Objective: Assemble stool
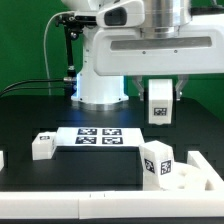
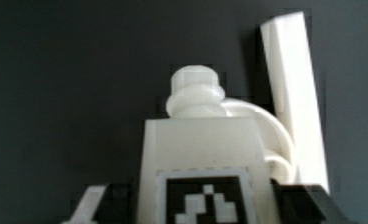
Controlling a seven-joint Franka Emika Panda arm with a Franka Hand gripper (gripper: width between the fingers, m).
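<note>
A tagged white leg (image 2: pixel 200 140) hangs over black table (image 2: pixel 74 80), seemingly beside a rail (image 2: pixel 289 90).

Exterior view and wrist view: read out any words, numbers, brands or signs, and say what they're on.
No readable words, numbers or brands anywhere.
Only black-and-white square tags, patterns rather than text, on the marker board, the held leg, the left loose leg and the right loose leg.

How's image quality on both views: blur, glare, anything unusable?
Exterior view: evenly lit and fairly sharp, tags on the marker board distinct. Wrist view: soft all over, the held leg fills much of the frame and is blurred, its tag smeared; the white bar beside it is blown out.
</note>
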